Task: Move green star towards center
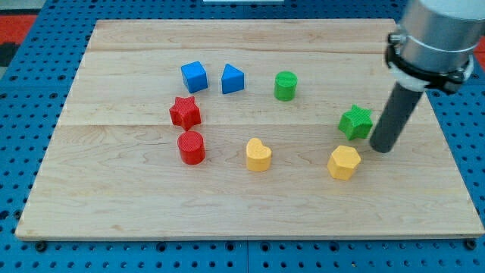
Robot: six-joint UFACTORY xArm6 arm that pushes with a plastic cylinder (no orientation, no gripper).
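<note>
The green star (355, 121) sits toward the desk's (227, 205) right edge, about halfway between the far and near edges, well off the middle. My tip (381, 147) stands just beside it, on its right and slightly nearer the near edge, close to touching or touching; I cannot tell which. There is no gripper, only the rod, so nothing opens or closes. The desk's middle lies to the star's left, so a leftward push from here should suit. The yellow block (344, 161) lies just nearer the near edge, the green cylinder (285, 86) farther left.
</note>
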